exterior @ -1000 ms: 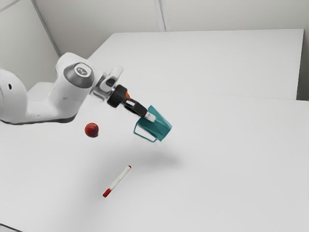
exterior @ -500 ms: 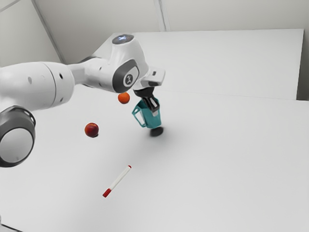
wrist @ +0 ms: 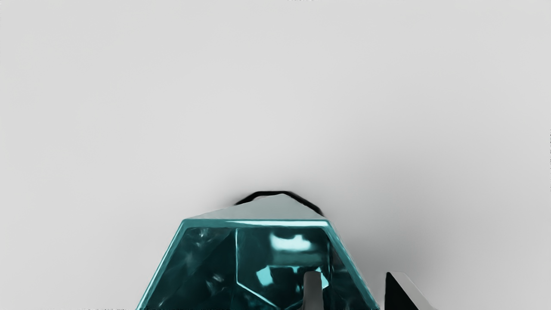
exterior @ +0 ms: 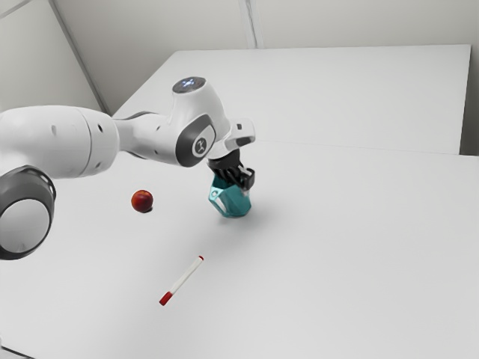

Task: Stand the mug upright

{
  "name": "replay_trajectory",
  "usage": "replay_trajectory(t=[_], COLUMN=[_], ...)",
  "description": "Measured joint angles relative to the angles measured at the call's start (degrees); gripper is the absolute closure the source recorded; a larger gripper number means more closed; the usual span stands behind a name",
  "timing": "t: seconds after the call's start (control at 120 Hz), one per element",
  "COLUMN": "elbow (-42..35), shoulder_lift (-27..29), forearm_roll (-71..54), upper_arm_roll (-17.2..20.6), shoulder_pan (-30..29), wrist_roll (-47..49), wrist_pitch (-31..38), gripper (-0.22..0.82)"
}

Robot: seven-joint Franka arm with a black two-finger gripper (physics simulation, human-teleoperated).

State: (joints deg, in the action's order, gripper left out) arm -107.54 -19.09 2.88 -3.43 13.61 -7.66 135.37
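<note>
Exterior view, mug (exterior: 233, 206): glossy teal, faceted, below the gripper (exterior: 242, 182)
Gripper: open, one finger (wrist: 313, 290) inside the mug, the other outside
Rim (wrist: 258, 223): straight-edged, angular
Apple (exterior: 142, 200): round, red
Marker (exterior: 183, 278): slim, white, red-ended
Table (exterior: 352, 247): smooth, white

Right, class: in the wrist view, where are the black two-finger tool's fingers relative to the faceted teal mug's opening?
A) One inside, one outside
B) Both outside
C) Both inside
A: one finger of the tool shows within the opening of the mug, the other beyond its rim.
</note>
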Motion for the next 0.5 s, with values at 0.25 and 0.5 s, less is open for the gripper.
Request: replay_trajectory(t=[0.25, 0.5], elbow=[0.01, 12.02], shoulder_lift=[0.35, 6.54], forearm_roll=[0.55, 0.47], upper_arm_roll=[-0.08, 0.24], shoulder_pan=[0.01, -0.15], wrist_roll=[5.12, 8.35], wrist_pitch=[0.51, -11.72], gripper=[0.17, 0.05])
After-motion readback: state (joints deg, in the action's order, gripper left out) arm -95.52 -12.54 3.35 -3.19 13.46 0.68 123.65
